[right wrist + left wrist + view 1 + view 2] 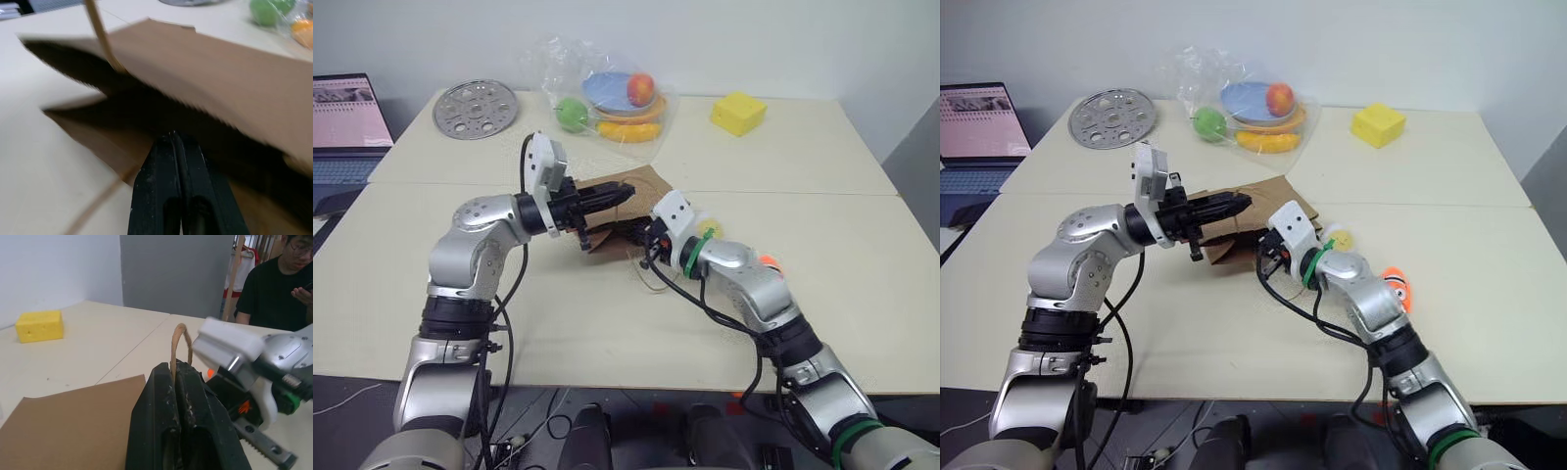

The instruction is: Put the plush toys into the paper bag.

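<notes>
The brown paper bag (1278,196) lies mid-table with its mouth (146,103) facing me and held slightly open. My left gripper (178,366) is shut on the bag's twine handle (175,340) and holds the upper lip up. My right gripper (171,135) is shut at the bag's mouth, with its tips against the dark inside. I cannot tell whether it pinches the lower lip. Two plush toys lie on the table to the right of the bag. The white and yellow egg (1340,238) is just behind my right wrist. The orange clownfish (1397,287) lies beside my right forearm.
At the back stand a clear plastic bag with fruit and a blue plate (612,98), a yellow block (738,113) and a round metal disc (475,108). A laptop (347,127) is at the far left. A person (279,284) sits beyond the table's right side.
</notes>
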Tool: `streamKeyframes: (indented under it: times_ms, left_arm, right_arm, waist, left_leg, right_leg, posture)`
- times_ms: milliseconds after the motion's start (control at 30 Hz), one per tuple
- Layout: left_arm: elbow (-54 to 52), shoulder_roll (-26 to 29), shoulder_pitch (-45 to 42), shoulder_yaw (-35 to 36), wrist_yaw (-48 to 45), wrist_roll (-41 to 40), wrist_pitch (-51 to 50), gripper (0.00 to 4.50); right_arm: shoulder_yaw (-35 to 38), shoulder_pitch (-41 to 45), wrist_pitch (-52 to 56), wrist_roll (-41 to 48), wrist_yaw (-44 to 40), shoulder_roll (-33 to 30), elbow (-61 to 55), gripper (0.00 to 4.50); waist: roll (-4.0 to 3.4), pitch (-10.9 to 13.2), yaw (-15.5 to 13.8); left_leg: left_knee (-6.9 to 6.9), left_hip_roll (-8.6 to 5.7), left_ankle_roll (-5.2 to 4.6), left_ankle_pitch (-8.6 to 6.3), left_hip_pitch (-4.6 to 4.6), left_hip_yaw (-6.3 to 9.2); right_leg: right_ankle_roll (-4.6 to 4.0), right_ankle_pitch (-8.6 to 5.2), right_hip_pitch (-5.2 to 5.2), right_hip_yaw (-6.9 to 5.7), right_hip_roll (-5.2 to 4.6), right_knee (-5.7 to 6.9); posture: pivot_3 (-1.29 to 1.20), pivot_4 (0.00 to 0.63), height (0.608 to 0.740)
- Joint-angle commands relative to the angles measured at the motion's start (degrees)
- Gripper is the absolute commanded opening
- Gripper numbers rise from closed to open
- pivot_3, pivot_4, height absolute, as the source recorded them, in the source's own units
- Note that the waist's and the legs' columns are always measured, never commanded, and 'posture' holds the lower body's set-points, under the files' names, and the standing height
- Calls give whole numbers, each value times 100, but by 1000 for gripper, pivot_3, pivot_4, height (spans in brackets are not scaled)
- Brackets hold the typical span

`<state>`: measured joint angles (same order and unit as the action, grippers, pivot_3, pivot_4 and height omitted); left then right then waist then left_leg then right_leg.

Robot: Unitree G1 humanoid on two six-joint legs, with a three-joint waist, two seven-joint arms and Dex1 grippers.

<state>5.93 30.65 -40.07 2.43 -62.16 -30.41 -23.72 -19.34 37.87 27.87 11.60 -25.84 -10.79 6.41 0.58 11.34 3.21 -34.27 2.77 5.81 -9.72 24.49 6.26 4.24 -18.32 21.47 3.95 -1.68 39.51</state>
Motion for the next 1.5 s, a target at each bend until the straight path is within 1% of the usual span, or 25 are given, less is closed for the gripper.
streamKeyframes:
  times_ms: [33, 100, 200, 300, 367, 467, 633, 800, 933, 1100, 1133, 1233, 1367, 1467, 1500]
  left_arm:
    - [-126, 82, -223, 259, 68, -146, -41, 0]
    - [7, 59, -402, 397, 246, -145, -29, 0]
    - [222, 29, -635, 502, 477, 72, 333, 0]
    - [370, 159, -921, 646, 553, -25, 162, 0]
    - [515, 221, -1186, 799, 758, -50, 84, 0]
    - [733, 353, -1454, 906, 809, -4, 163, 0]
    - [934, 259, -1928, 1142, 1211, -16, 475, 0]
    - [814, 151, -1916, 1242, 1438, -82, 490, 0]
    - [582, 243, -1458, 1113, 1284, 42, 529, 0]
    - [445, 270, -1234, 1089, 1288, 5, 441, 0]
    - [393, 308, -1098, 1001, 1213, 79, 472, 0]
    - [308, 404, -824, 822, 981, 266, 667, 0]
    - [340, 464, -836, 807, 879, 315, 717, 0]
    - [441, 510, -866, 810, 787, 350, 775, 0]
    - [471, 515, -874, 821, 786, 346, 782, 0]
  right_arm:
    - [-92, 143, -323, -304, 31, 322, 242, 63]
    - [-179, 46, -302, -414, 22, 504, 351, 63]
    - [-275, -109, -356, -583, -44, 627, 413, 63]
    - [-325, -293, -432, -682, -78, 778, 666, 63]
    - [-281, -319, -422, -752, 18, 862, 840, 63]
    - [-273, -303, -269, -815, -9, 891, 865, 63]
    - [-109, -288, -71, -906, 168, 1005, 913, 63]
    - [87, -258, 93, -881, 354, 1116, 891, 63]
    - [133, -225, 207, -853, 294, 1104, 736, 63]
    - [225, -226, 337, -806, 299, 1097, 607, 63]
    - [272, -234, 339, -671, 163, 1108, 409, 63]
    - [348, -157, 347, -311, -282, 979, -773, 63]
    - [693, -103, 1352, 393, -467, 780, -2169, 63]
    - [874, -189, 1608, 620, -463, 551, -2713, 627]
    - [950, -217, 1730, 751, -505, 447, -2912, 948]
  waist:
    - [0, 0, 1]
    - [0, 0, 5]
    - [0, 0, 8]
    - [0, 0, 4]
    - [1, 0, 2]
    - [1, 0, 13]
    - [1, 0, 13]
    - [1, 0, 12]
    - [1, 0, 18]
    - [1, 0, 11]
    - [1, 0, 8]
    - [0, 0, 14]
    - [1, 0, 8]
    - [2, -1, 1]
    - [2, 0, -2]
  left_leg:
    - [0, 0, 0, 0, 0, 0]
    - [0, 0, 0, 0, 0, 1]
    - [0, 0, 0, 0, 0, 3]
    - [0, 0, 0, 0, 0, 2]
    - [-1, 0, 0, 0, 0, 2]
    - [-1, 0, 1, 0, -2, 3]
    - [0, 0, 1, 0, -6, 3]
    - [0, 0, 1, 0, -6, 3]
    - [0, 0, 1, 0, -6, 2]
    - [0, 0, 1, 0, -6, 3]
    - [0, 0, 1, 0, -6, 3]
    - [2, 0, 1, 0, -5, 0]
    - [5, 2, 1, 0, 7, 4]
    - [5, 2, 1, 0, 7, 4]
    - [5, 1, 1, 0, 7, 3]
  right_leg:
    - [0, 0, 0, -1, 0, 1]
    - [0, 0, 3, -1, 1, 6]
    - [0, 0, 7, -1, 2, 14]
    - [0, 0, 5, -1, 1, 14]
    - [0, 0, 5, -1, 1, 15]
    - [0, 0, 7, -1, 2, 22]
    - [0, 0, 7, -1, 2, 28]
    - [0, 0, 9, -1, 2, 32]
    - [0, 0, 10, 0, 1, 33]
    - [0, -1, 12, 0, 2, 37]
    - [0, -1, 12, 0, 1, 37]
    - [0, -1, 15, 2, 1, 36]
    - [0, -1, 30, 0, 4, 42]
    - [0, -1, 28, -1, 3, 39]
    - [0, -1, 28, 0, 2, 38]
  posture:
    - [0, 150, 740]
    - [0, 150, 740]
    - [0, 150, 740]
    - [0, 150, 740]
    - [0, 150, 740]
    - [0, 150, 740]
    - [0, 150, 740]
    - [0, 150, 740]
    - [0, 150, 740]
    - [0, 150, 740]
    - [0, 150, 740]
    - [0, 150, 740]
    - [0, 150, 740]
    - [0, 150, 740]
    - [0, 150, 740]
